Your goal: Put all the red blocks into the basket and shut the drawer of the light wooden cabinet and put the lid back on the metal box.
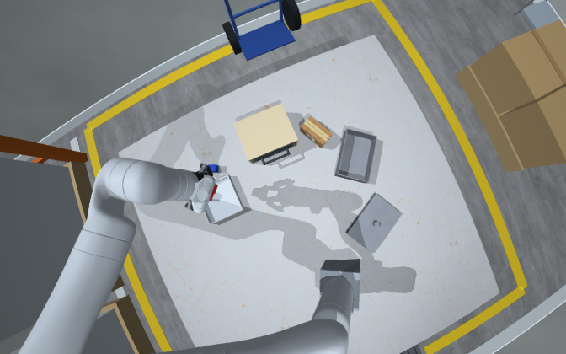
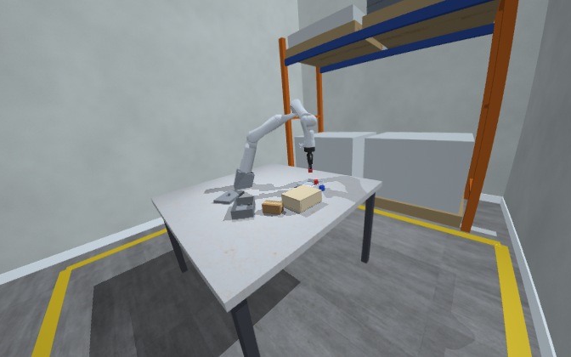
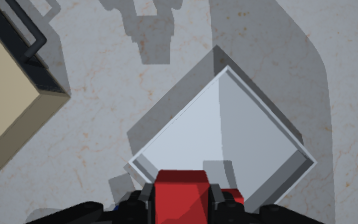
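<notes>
Ext view: pale table (image 2: 252,239), dark legs, mid frame. Rack w/ orange posts (image 2: 488,119) + blue beams, upper R; big grey boxes (image 2: 323,153) (image 2: 416,170) at its base. Walls (image 2: 123,97) mottled grey-green. Floor (image 2: 367,301) grey wood-look, yellow tape (image 2: 514,301) lower R + lower L. Top view: blue hand truck (image 1: 266,40) top ctr, cardboard boxes (image 1: 536,96) upper R. Hard shadows on table.

two blocks, one held by the gripper (image 1: 199,188) (image 2: 309,167) (image 3: 181,202), are coloured red; another block (image 1: 213,168) (image 2: 321,188) is coloured blue; the cabinet (image 1: 265,131) (image 2: 301,198) (image 3: 11,95) is finished in pale cream, and the small box (image 1: 316,131) (image 2: 272,206) is striped in brown and yellow.
</notes>
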`<state>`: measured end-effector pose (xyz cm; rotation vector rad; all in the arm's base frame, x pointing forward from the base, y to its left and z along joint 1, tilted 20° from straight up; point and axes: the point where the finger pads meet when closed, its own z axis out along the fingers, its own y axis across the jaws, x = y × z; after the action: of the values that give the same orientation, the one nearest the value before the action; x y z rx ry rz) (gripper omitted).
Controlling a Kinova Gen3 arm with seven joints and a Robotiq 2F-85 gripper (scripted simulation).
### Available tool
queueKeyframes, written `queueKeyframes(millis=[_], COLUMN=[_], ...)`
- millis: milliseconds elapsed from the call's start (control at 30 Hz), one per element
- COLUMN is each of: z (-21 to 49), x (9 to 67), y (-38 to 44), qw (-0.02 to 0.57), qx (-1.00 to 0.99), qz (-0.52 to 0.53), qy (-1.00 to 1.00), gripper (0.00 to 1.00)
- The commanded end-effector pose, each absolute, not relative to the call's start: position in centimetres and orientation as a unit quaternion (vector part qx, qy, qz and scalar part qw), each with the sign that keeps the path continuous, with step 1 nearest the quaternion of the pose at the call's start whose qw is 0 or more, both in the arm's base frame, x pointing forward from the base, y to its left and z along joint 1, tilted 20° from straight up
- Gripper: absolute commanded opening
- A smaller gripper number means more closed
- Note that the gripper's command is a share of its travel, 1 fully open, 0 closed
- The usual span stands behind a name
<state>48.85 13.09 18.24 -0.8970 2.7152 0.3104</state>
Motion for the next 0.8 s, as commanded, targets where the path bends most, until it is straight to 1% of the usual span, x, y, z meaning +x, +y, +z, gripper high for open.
queueKeyframes(millis=[0,767], z=[18.0,14.5], x=[49.0,49.6], y=[13.2,14.2], qw=[0.133,0.133], qx=[-0.309,-0.309], qz=[0.107,0.107], qy=[0.936,0.936], gripper=[0.10,0.10])
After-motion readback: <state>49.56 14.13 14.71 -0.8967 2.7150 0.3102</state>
